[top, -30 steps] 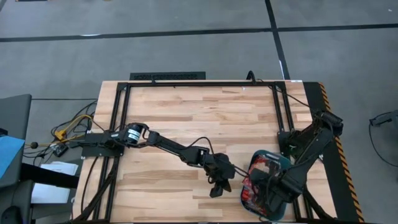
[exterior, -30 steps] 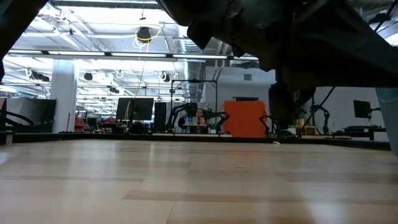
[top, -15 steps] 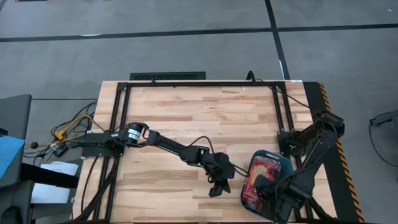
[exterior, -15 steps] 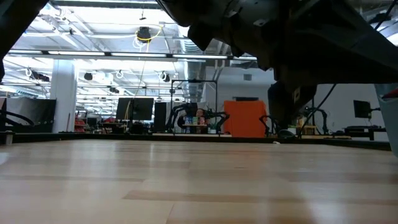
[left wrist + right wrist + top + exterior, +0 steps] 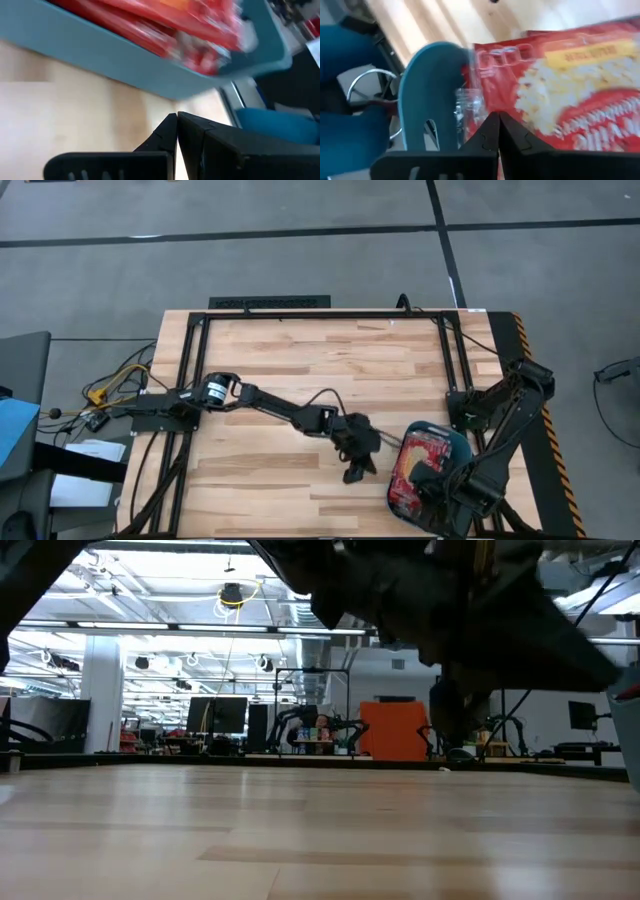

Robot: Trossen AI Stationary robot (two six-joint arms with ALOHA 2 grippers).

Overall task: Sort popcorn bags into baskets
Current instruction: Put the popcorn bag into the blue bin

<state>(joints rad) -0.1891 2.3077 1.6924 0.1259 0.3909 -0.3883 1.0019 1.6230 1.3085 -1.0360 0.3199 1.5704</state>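
The teal basket [image 5: 456,443] stands on the table at the near right and holds several red popcorn bags [image 5: 424,457], lying flat. My right gripper [image 5: 428,483] is shut and empty over the basket's near end. In the right wrist view it [image 5: 493,116] is above a bag with a popcorn picture [image 5: 570,85] and the basket's rim [image 5: 425,80]. My left gripper [image 5: 356,473] is shut and empty just left of the basket, low over the wood. In the left wrist view it [image 5: 176,117] faces the basket's wall [image 5: 125,65] and the bags [image 5: 165,25].
A black frame rail [image 5: 320,314] runs round the table top. Cables [image 5: 120,385] lie off the left edge. Yellow-black tape [image 5: 545,420] marks the right edge. Bare wood [image 5: 300,365] spreads over the middle and far part of the table.
My right gripper has drawn back toward the table's near edge, uncovering more of the bags in the basket. My left gripper has shifted a little toward the far side. Both have stayed shut.
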